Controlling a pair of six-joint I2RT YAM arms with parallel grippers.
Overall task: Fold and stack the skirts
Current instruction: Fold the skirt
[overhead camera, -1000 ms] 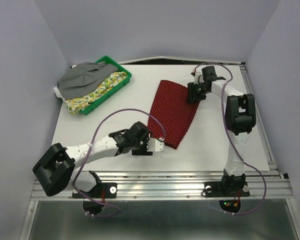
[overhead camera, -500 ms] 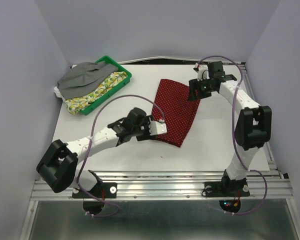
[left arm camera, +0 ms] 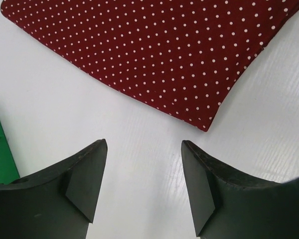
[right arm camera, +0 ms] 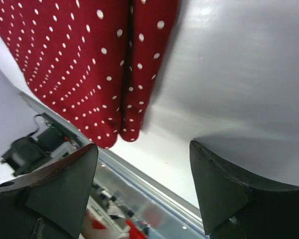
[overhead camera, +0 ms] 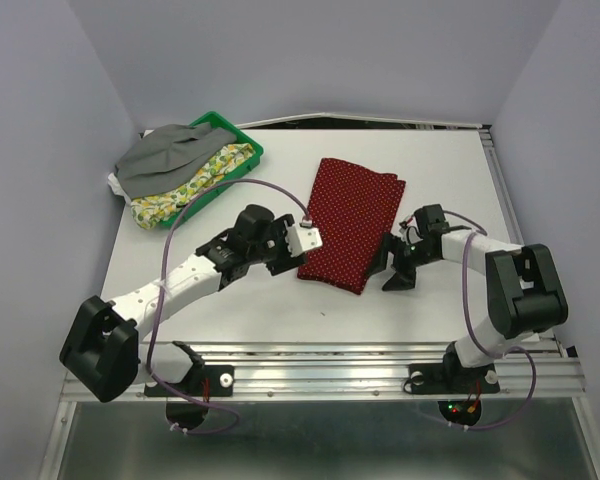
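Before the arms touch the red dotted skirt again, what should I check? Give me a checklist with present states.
1. Dark red white-dotted cloth skirt lies flat on white table: ok.
2. Left gripper open, empty, beside the skirt: ok.
3. Right gripper open, empty, near its corner: ok.
4. Plain grey skirt and lemon-print skirt at green plastic tray, away from arms: ok.
5. Hidden layers aligned: cannot tell.

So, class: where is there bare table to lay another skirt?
Bare: the far right corner beside the red skirt; the strip between green tray and skirt. Crowded: the piled tray, and the skirt's near end, flanked by left hand and right hand.
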